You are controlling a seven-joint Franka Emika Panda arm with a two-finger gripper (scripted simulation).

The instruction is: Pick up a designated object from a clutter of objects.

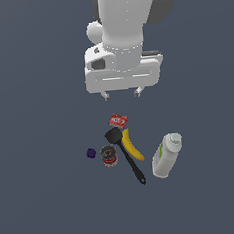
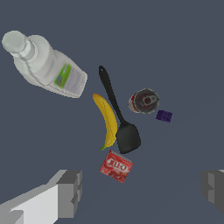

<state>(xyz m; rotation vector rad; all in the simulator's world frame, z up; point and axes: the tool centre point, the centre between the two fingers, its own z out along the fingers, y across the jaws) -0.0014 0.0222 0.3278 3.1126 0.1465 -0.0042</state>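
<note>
Red box (image 1: pixel 118 120) sits flat on the desk (image 1: pixel 45 195), right under your tool (image 1: pixel 121 93) — fingers (image 2: pixel 70 192) spread wide, pinching nothing, hovering above it. Just beside the box you've got the black spatula (image 1: pixel 124 153) blade and the tip of the banana (image 1: pixel 132 145). Farther out — the small can (image 1: pixel 108 156) by the spatula, a purple piece (image 1: pixel 91 153) near it, and the white bottle (image 1: pixel 166 156) lying well apart.

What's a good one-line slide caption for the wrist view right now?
Open gripper hovering above the red box, with spatula, banana, bottle and can beyond.
</note>
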